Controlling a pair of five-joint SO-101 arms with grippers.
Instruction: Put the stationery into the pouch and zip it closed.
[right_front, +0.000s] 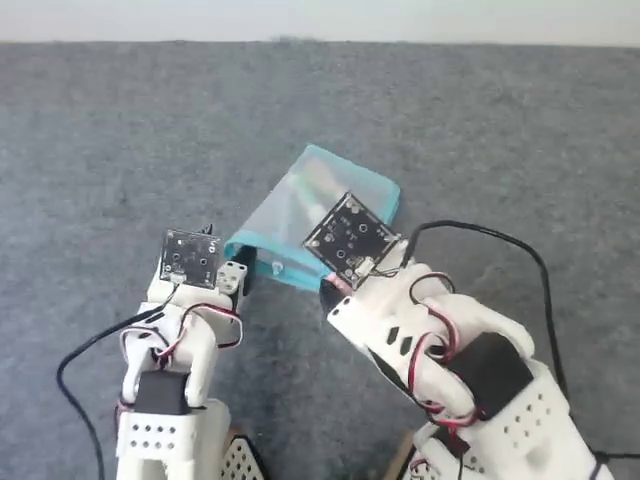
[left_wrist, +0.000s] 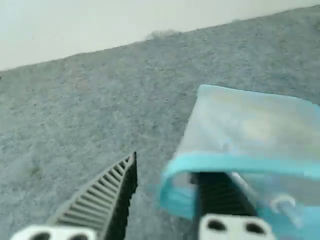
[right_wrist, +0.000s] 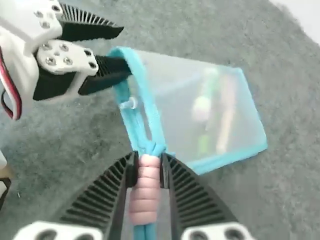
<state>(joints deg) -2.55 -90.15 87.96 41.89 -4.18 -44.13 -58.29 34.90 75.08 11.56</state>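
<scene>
A translucent pouch (right_front: 310, 210) with a teal zip band lies mid-table, and green and orange pens (right_wrist: 212, 115) show through its wall. My right gripper (right_wrist: 148, 159) is shut on a pink ribbed tab (right_wrist: 145, 192) at one end of the zip band; from above it sits at the pouch's near corner (right_front: 333, 288). My left gripper (left_wrist: 167, 175) is open at the other end. One of its fingers (left_wrist: 220, 195) is tucked inside the teal rim (left_wrist: 200, 162), the other (left_wrist: 107, 197) stands free outside. A small pale zip piece (right_wrist: 129, 104) sits on the band between the two grippers.
Grey carpet-like cloth (right_front: 120, 150) covers the table all round the pouch. A pale wall runs along the far edge (right_front: 320, 20). Black cables (right_front: 500, 240) loop beside the right arm, near the front edge.
</scene>
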